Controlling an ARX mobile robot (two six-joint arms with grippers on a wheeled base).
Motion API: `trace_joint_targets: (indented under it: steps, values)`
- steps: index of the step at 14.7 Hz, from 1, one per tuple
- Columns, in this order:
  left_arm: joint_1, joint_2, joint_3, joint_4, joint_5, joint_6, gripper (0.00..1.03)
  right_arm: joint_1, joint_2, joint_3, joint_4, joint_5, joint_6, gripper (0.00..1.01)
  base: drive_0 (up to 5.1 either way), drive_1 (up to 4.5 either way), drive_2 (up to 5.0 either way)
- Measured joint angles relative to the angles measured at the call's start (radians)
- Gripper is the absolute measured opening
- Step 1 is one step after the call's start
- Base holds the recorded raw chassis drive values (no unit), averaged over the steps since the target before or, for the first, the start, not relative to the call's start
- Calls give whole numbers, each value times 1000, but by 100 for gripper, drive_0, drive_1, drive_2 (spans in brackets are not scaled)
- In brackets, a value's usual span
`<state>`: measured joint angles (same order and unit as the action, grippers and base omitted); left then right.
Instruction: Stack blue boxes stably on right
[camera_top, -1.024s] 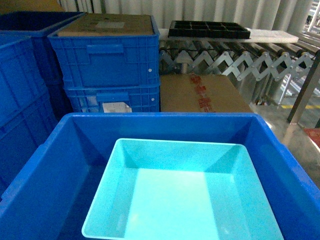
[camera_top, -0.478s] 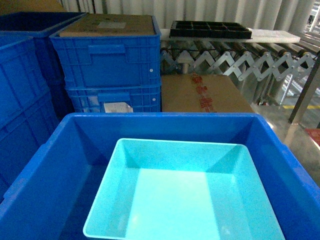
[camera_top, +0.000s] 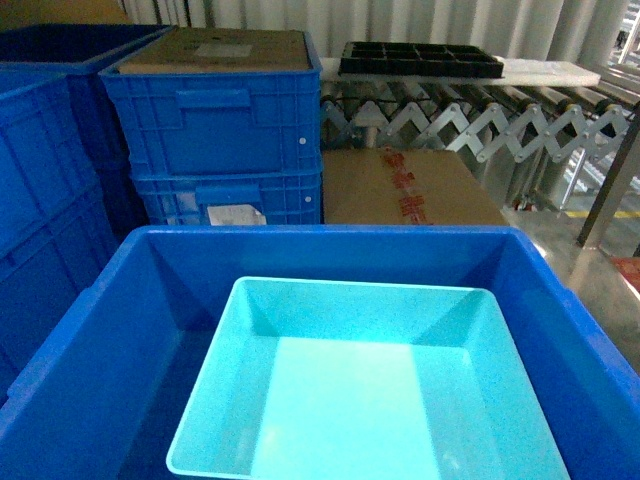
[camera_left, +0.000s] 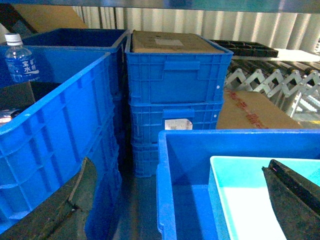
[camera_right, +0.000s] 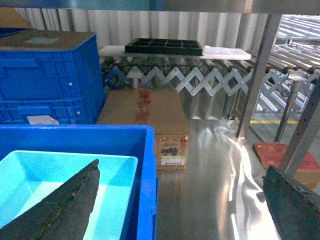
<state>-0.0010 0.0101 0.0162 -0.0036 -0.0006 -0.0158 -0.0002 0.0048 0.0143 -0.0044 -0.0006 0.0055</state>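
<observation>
Neither arm shows in the head view; each appears only through its own wrist camera. The left end effector has its dark fingers spread wide, one low at the left beside a ribbed crate, the other over the turquoise tub, gripping nothing. The right end effector is likewise spread: one finger hangs over the tub, the other sits at the frame's right corner over the shiny metal floor, and it too grips nothing. The finger bases of both are cut off by the frame edges. The turquoise tub sits upright inside a large dark blue bin, nearer the bin's right wall, with a wider gap of bin floor at its left; its near rim runs out of the head view. Behind the bin stand stacked blue crates, the top one covered with cardboard, and more crates at the left, one holding a water bottle. To the right of the stack lies a cardboard carton with red tape, and open floor stretches to its right. Farthest back, a black compartment tray rests on a roller conveyor.
</observation>
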Motion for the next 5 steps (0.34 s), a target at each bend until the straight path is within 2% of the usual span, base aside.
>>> trace_joint_targets:
  steps: [5]
  values:
    - [0, 0, 0, 0, 0, 0, 98, 0, 0, 0, 0, 0, 0, 98, 0, 0, 0]
